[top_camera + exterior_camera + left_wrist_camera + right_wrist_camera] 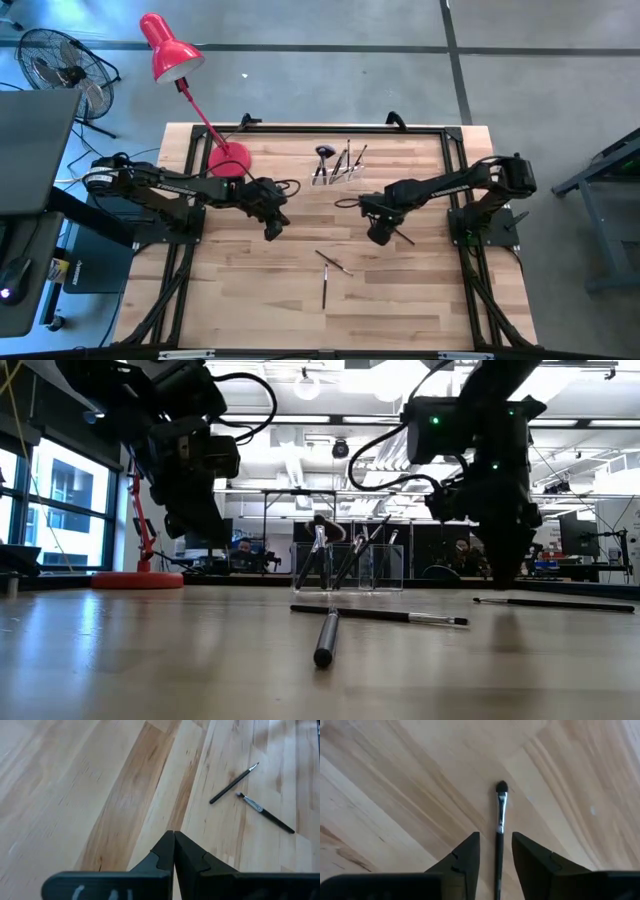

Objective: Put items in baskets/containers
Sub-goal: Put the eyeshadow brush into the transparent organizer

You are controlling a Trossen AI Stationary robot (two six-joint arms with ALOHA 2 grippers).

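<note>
So I'm working over a big wooden table (250, 290), and the lamp (172, 50) with its red base (229, 160) sits at the far left corner, well out of my lane. My left gripper (272, 228) hangs over bare wood left of centre with its fingers pressed flat together, holding nothing. I'd say it's just parked there so it doesn't crowd the other arm.

My right gripper (496, 855) is the busy one. It's down low on the right side of the table, fingers spread apart, with a brush (499, 827) lying flat on the wood in the gap between them. The handle runs straight back between the fingers and the dark tip points away from me, so I'm lined up along it rather than across it. I can't see either finger touching it.

The clear holder (338, 172) is at the far edge near the middle, already with several brushes standing in it, including the fan one (323, 156). Two more brushes (333, 262) lie on the near side of the table, one crossing close by the other.

Nothing sits between my right gripper and the holder, so that path looks open. The lamp base is beside the holder but off to the left.
</note>
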